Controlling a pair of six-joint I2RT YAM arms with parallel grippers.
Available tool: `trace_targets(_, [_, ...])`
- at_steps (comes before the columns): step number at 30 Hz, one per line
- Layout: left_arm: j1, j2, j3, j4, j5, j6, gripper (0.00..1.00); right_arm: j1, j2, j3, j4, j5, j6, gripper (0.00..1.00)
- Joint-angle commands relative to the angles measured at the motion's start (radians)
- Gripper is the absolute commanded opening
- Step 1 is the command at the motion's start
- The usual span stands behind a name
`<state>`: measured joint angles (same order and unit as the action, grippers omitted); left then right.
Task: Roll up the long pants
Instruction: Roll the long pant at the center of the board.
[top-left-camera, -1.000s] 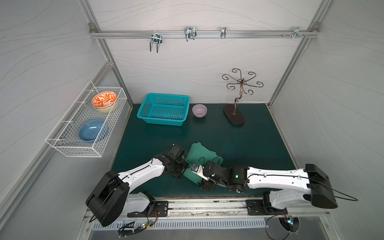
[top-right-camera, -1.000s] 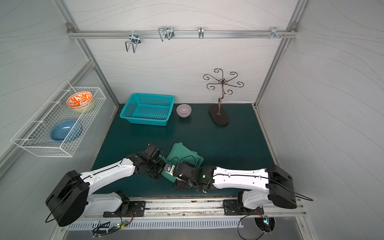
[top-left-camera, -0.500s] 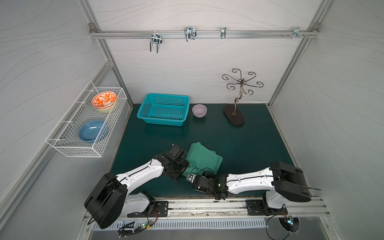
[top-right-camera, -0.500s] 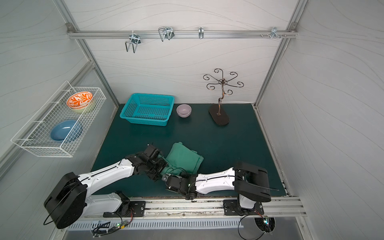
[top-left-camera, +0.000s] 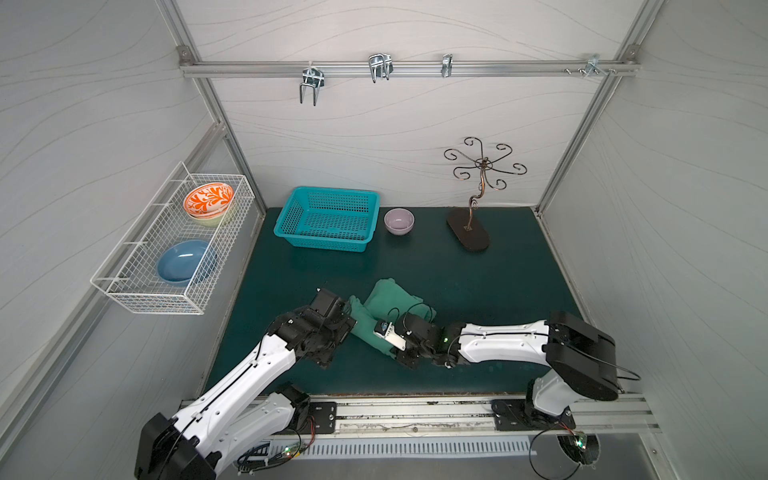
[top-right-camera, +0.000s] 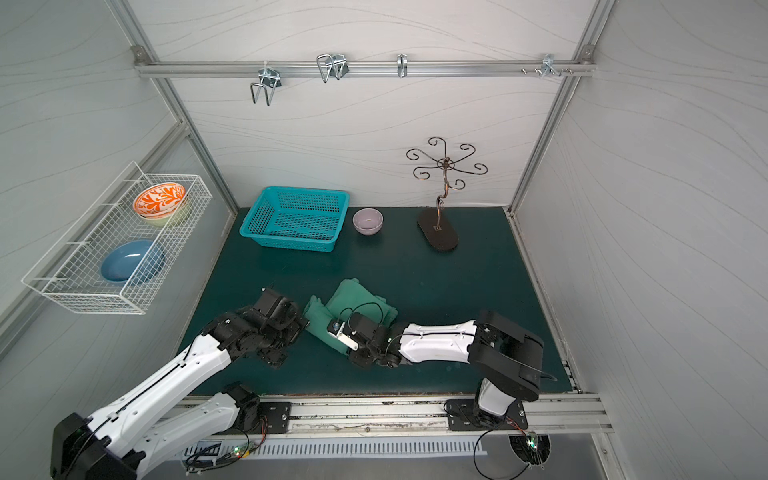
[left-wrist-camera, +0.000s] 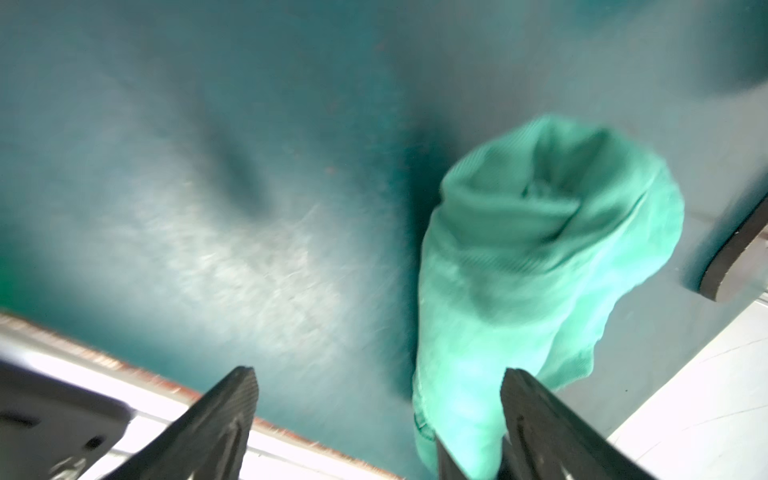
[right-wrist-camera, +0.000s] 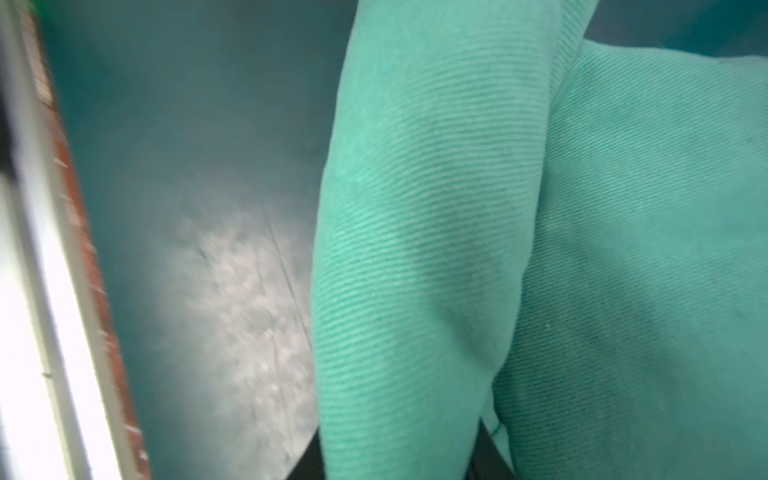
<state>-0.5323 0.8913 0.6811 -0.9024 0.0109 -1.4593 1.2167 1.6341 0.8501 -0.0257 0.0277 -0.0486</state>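
While the right gripper (top-left-camera: 385, 337) pinches the rolled pants (top-left-camera: 395, 297) near one end, the other end lies outside the left gripper's (left-wrist-camera: 376, 374) spread jaws.

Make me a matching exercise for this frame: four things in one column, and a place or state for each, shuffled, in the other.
Things:
1. long pants
2. blue bowl
3. lilac bowl
4. left hand

Places or states:
A. in the white wire rack on the side wall
B. on the mat, between the turquoise basket and the metal stand
C. bunched on the mat towards the front
D. jaws wide apart

Pairs: 1-C, 2-A, 3-B, 4-D
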Motion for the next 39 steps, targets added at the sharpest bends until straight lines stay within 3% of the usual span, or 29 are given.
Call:
trace_targets(1, [-0.013, -0.033, -0.005, -0.027, 0.003, -0.027, 0.96, -0.013, 0.029, 0.024, 0.053, -0.315, 0.047, 0.0])
trace_targets(10, [-0.096, 0.067, -0.043, 0.178, 0.085, -0.07, 0.9, -0.148, -0.017, -0.124, 0.09, -0.58, 0.354, 0.0])
trace_targets(14, [-0.114, 0.112, -0.059, 0.224, 0.105, -0.09, 0.84, -0.206, -0.014, -0.168, 0.086, -0.65, 0.405, 0.0])
trace_targets(19, [-0.125, 0.193, -0.093, 0.309, 0.137, -0.086, 0.85, -0.261, 0.033, -0.163, 0.07, -0.746, 0.435, 0.0])
trace_targets(23, [-0.123, 0.281, -0.084, 0.354, 0.14, -0.057, 0.87, -0.286, 0.077, -0.117, -0.037, -0.728, 0.442, 0.04])
trace_targets(25, [-0.124, 0.328, -0.087, 0.384, 0.147, -0.049, 0.87, -0.287, 0.052, -0.096, -0.107, -0.643, 0.44, 0.11])
trace_targets(28, [-0.123, 0.385, -0.091, 0.414, 0.168, -0.035, 0.84, -0.285, -0.072, -0.089, -0.17, -0.459, 0.439, 0.4])
trace_targets(31, [-0.123, 0.418, -0.102, 0.434, 0.182, -0.035, 0.82, -0.253, -0.221, -0.063, -0.251, -0.223, 0.39, 0.58])
trace_targets(33, [-0.123, 0.426, -0.114, 0.445, 0.184, -0.038, 0.81, -0.185, -0.303, -0.039, -0.304, -0.025, 0.319, 0.69])
trace_targets(37, [-0.12, 0.431, -0.117, 0.448, 0.181, -0.035, 0.8, 0.055, -0.396, -0.065, -0.244, 0.355, 0.073, 0.81])
trace_targets(39, [-0.118, 0.434, -0.115, 0.445, 0.182, -0.033, 0.8, 0.14, -0.371, -0.077, -0.202, 0.425, -0.03, 0.82])
